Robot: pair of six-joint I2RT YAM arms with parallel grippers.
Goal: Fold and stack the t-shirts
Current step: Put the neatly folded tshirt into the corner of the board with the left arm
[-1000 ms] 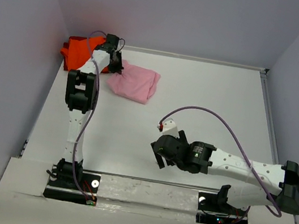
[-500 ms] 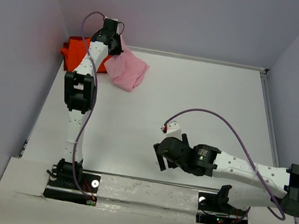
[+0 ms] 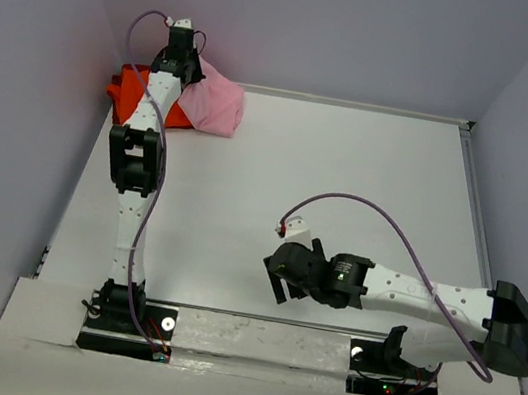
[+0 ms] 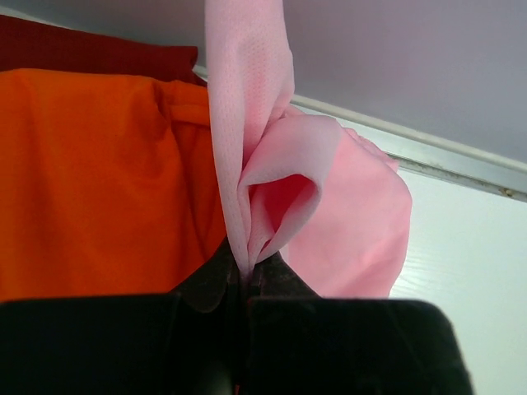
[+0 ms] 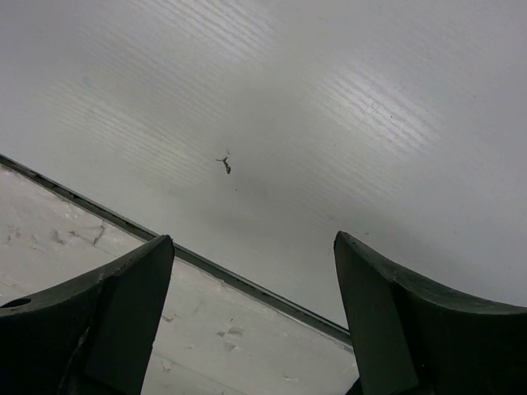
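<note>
At the table's point(image 3: 369, 175) far left corner, the left gripper point(image 4: 244, 276) is pinched shut on a fold of the soft light pink cloth t-shirt point(image 3: 216, 106), which it has just carried leftward, partly over the bright orange cloth t-shirt point(image 3: 121, 93). Stacking seems close, though the pink bundle looks bunched. Well apart, the right gripper point(image 3: 280, 283) hovers wide open and empty. Only the grey wall point(image 3: 14, 115) crowds the left arm.
</note>
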